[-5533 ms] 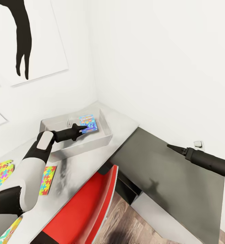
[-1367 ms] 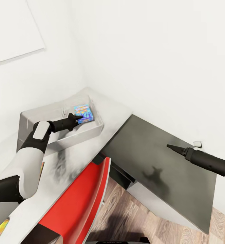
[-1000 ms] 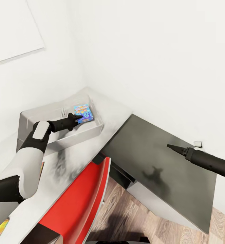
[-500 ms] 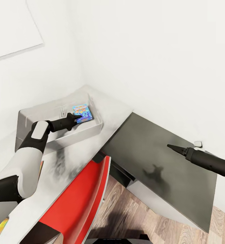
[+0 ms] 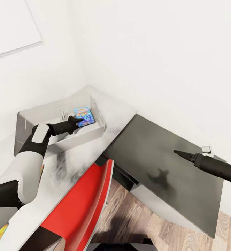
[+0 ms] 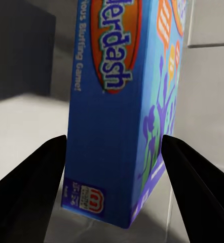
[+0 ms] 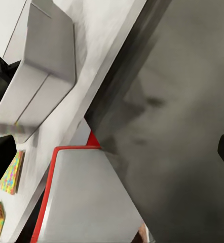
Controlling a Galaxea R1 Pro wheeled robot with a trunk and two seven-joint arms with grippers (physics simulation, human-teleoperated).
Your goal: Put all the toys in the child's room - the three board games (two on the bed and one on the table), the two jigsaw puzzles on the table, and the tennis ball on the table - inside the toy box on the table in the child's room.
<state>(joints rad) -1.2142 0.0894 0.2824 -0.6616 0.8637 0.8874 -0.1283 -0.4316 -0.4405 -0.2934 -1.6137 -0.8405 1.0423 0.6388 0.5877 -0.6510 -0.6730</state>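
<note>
Against the corner of the white-walled room, the light-grey toy box point(image 5: 28, 120) sits on the pale counter point(image 5: 108, 111), close to the wall. Inside it lies the small blue board game point(image 5: 84, 116), at the end of the tray nearest the corner. The left pincer point(image 5: 79, 121) reaches over the tray's near wall, its tips at the box's edge. From the left wrist camera, the blue box point(image 6: 117, 111) fills the space between the two dark fingers point(image 6: 28, 187), which stand spread on either side of it with a sliver of grey showing at each side; whether they touch the box cannot be told.

The right pincer point(image 5: 179, 153) hovers over the lower dark-grey side cabinet point(image 5: 153, 153), well apart from the tray, its tips spread wide apart and holding nothing. A red chair point(image 5: 80, 205) stands tucked beside the counter over the wood plank floor point(image 5: 129, 216). One jigsaw puzzle point(image 7: 11, 172) lies flat on the counter, seen from the right wrist camera, on the near side of the tray
</note>
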